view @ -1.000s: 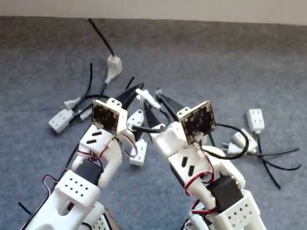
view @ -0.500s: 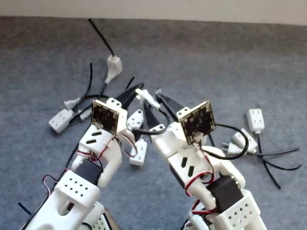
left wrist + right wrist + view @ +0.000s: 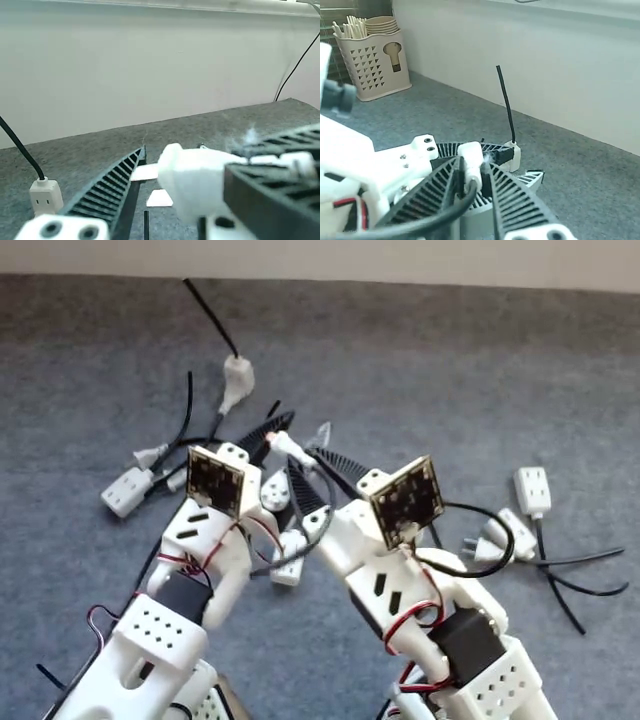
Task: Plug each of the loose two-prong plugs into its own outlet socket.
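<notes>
Ribbed black right pincer (image 3: 472, 169) around smooth white plug (image 3: 470, 150)

Two arms (image 3: 195, 540) (image 3: 400, 580) are counted over the worktop (image 3: 450, 370). At least four white outlet sockets (image 3: 127, 490) (image 3: 532, 490) (image 3: 290, 558) (image 3: 237, 380) and at least three two-prong plugs (image 3: 150, 455) (image 3: 487, 538) (image 3: 285, 445) are made out; a surer count is prevented where they are overlapped.

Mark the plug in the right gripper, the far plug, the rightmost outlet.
gripped plug (image 3: 471, 165), right wrist view, white body.
far plug (image 3: 237, 380), high view, white body.
rightmost outlet (image 3: 532, 490), high view, top face.
</notes>
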Robot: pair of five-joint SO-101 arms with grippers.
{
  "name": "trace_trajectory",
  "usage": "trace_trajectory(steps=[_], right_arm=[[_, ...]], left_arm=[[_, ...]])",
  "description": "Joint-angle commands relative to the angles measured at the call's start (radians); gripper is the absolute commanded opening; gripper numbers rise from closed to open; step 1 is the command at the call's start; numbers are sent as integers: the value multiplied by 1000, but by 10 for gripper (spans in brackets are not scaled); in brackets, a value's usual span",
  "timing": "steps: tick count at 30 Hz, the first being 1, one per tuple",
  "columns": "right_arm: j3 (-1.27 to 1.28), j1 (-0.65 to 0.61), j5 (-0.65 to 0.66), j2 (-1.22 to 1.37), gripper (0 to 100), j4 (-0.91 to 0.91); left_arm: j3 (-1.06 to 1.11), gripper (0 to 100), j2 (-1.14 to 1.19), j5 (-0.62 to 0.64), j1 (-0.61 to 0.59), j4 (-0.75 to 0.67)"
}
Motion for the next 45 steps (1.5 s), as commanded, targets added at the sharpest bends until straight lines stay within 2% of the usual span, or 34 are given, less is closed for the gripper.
trace_trajectory(steps=[1, 8, 15, 20, 24, 28, 30, 35, 42, 45], right_arm=[[-10, -8, 17, 1, 8, 12], [-101, 71, 17, 1, 8, 27], [-213, 73, 18, 5, 8, 216], [-265, 73, 110, 5, 8, 294], [-335, 74, 114, 7, 8, 292], [-418, 79, 114, 35, 8, 294], [-467, 120, 114, 76, 8, 297], [-582, 226, 114, 199, 8, 357], [-742, 228, 118, 372, 8, 593], [-753, 185, 210, 433, 8, 645]], left_arm=[[-45, 158, -13, 0, -12, -34], [-44, 158, -13, 0, -12, -32], [-44, 158, -13, -2, -19, -34], [-31, 158, -13, -2, -21, -32], [19, 158, -13, -5, -21, -34], [77, 158, -13, -104, -21, -34], [108, 158, -13, -149, -24, -34], [183, 158, -13, -158, -186, -28], [280, 158, -13, -157, -487, -26], [323, 158, -13, -157, -596, -26]])
